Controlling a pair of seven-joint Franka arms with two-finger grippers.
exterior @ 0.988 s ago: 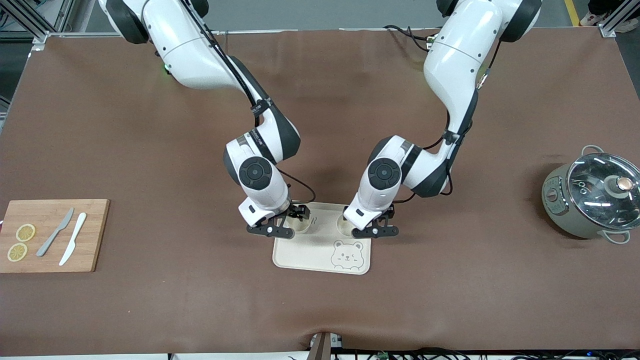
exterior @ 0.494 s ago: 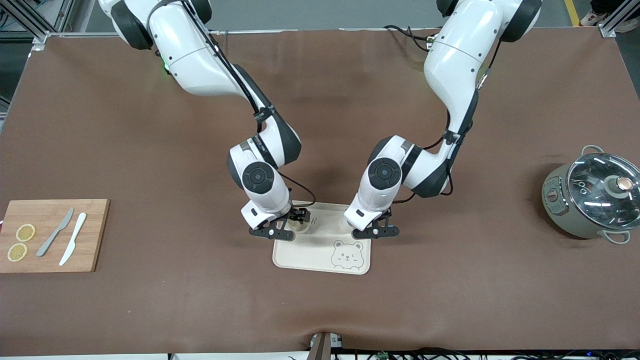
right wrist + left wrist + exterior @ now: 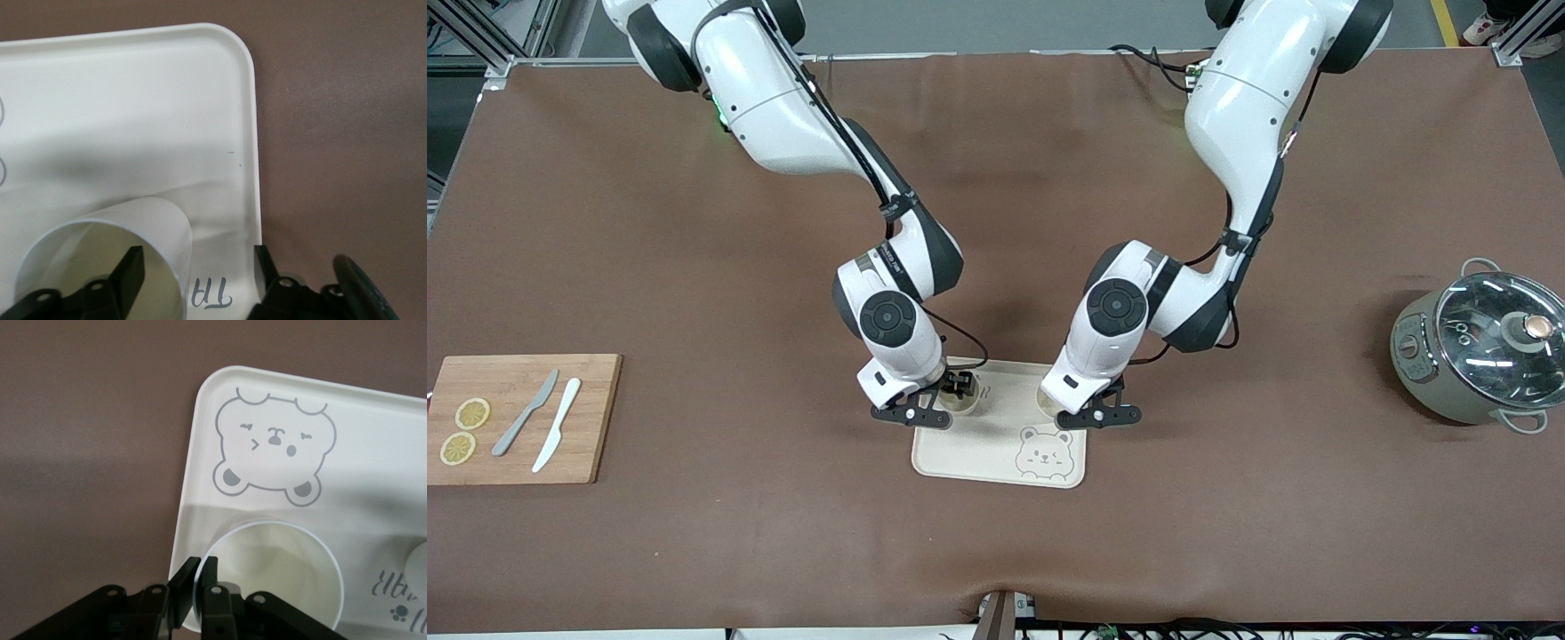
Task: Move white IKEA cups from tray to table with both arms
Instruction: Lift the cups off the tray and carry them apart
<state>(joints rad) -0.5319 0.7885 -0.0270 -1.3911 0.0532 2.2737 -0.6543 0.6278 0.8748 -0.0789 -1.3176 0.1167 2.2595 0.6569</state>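
- Two white IKEA cups, small, off-white, handleless, slightly tapered; both over the farther half of the cream tray (image 3: 996, 458).
- Cup at left gripper (image 3: 1048, 402): upright; the left wrist view shows its open mouth (image 3: 270, 577), the bear print nearer the front camera than it.
- Left gripper (image 3: 1092, 416): jaws closed on that cup's rim wall, one finger (image 3: 217, 597) inside, the other outside.
- Cup at right gripper (image 3: 963, 403): in the right wrist view it (image 3: 113, 250) sits close to the tray's raised edge toward the right arm's end; whether it touches the tray floor cannot be told.
- Right gripper (image 3: 913, 414): jaws apart, one finger (image 3: 130, 270) inside the cup mouth, the other outside with a gap to the wall; not clamping.
- Surroundings: brown desk (image 3: 1227, 533); wooden cutting board (image 3: 596, 418) with two lemon slices (image 3: 464, 430) and two knives (image 3: 543, 423) toward the right arm's end; a grey pot with a glass lid (image 3: 1480, 351) toward the left arm's end. Both well apart from the tray.
- Clearance: the two cups stand apart, bare tray floor between them; open desk on every side of the tray.
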